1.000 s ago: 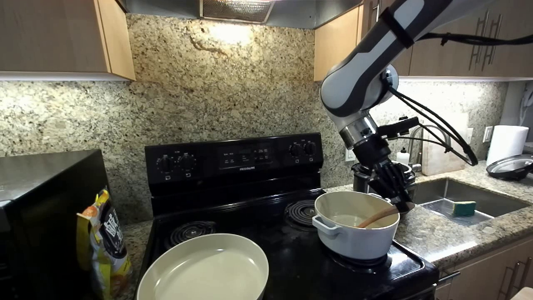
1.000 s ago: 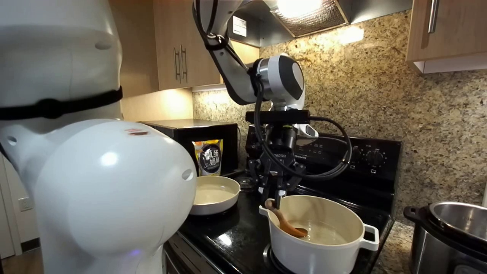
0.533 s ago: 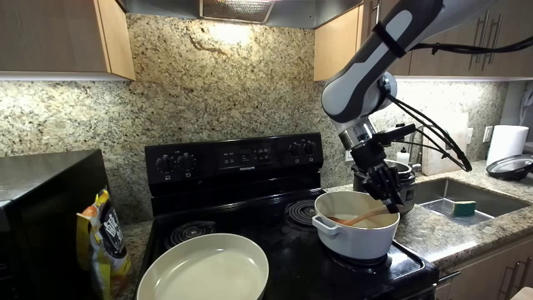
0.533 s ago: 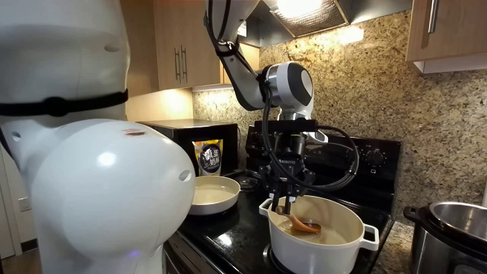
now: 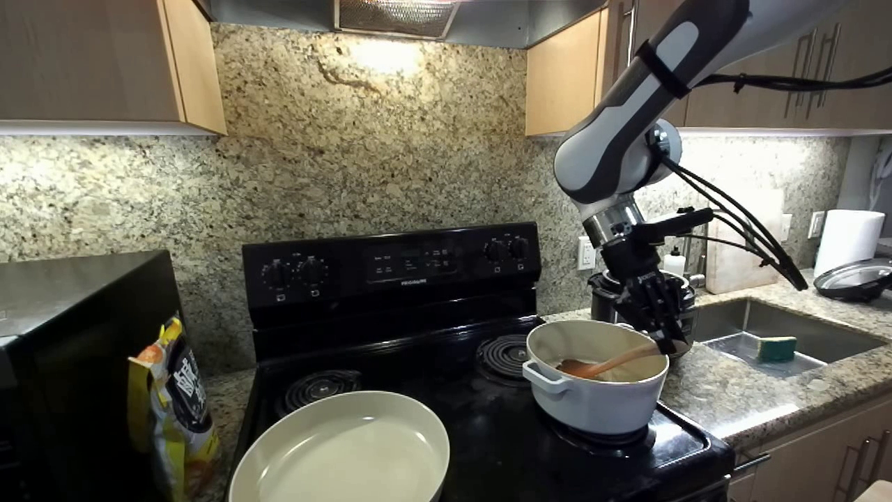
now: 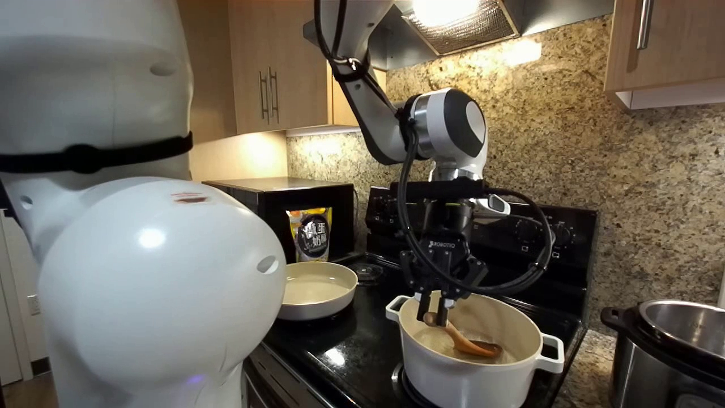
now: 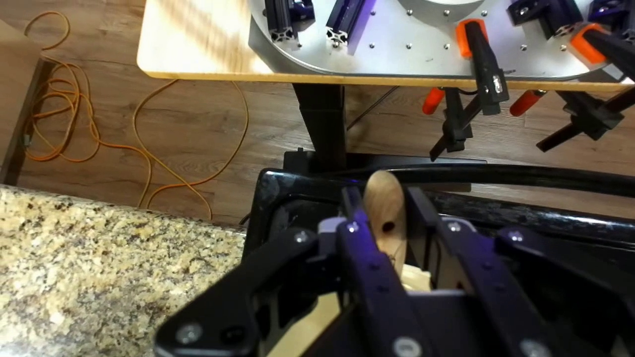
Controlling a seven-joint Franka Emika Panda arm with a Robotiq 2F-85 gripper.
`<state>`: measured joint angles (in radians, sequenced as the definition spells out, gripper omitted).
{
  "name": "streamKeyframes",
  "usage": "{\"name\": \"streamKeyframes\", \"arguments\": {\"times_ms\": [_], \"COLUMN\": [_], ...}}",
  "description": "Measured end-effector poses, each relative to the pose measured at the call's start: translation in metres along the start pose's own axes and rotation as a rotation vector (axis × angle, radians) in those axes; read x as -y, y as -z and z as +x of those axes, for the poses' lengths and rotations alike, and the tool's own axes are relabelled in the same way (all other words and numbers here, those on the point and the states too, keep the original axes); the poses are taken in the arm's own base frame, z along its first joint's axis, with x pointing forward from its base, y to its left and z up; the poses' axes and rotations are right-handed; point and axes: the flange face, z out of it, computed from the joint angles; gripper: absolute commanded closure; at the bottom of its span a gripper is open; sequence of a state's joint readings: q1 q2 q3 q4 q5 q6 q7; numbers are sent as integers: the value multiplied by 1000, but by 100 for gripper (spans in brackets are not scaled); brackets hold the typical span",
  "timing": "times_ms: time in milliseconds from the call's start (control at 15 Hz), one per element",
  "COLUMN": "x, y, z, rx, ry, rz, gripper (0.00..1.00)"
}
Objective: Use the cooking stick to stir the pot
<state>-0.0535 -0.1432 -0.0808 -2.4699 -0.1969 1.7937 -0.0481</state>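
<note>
Speckled granite wall (image 5: 376, 174) rises behind a black kitchen stove (image 5: 491, 432). From left to right in an exterior view: an upright yellow-and-black bag (image 5: 187, 390), a wide, shallow cream dish (image 5: 355, 453), then a round white pot (image 5: 599, 408) with small side handles and a cream inside. Slanting inside the pot is the cooking stick (image 5: 614, 360): light-brown wood, a slim handle, and a broader, darker head low down; the wrist view shows its rounded handle end, with a small dark hole. Compared with a second ago, the stick lies flatter, with more of its head in sight and farther left. Its long axis runs from the handle at upper right down to the head at lower left; in an exterior view the stick (image 6: 459, 338) runs from upper left down to lower right. Holding the handle end, near the pot's rim, is the black gripper (image 6: 433, 316), its fingers set narrow, one on each side of the wood. Farther right, a green-and-yellow sponge (image 5: 777, 348) sits in a steel sink (image 5: 829, 336).
</note>
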Motion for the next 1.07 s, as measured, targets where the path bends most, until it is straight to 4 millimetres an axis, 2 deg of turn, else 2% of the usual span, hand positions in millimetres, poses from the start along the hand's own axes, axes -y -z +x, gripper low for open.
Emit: {"name": "streamKeyframes", "arguments": {"times_ms": [333,667,1067], "x": [8,32,48], "y": [-6,-11,-7], "z": [-11,-23,-16], "rx": [37,82,43], "ry": [13,61,74], "rz": [-8,-45,-1], "gripper": [94,94,94]}}
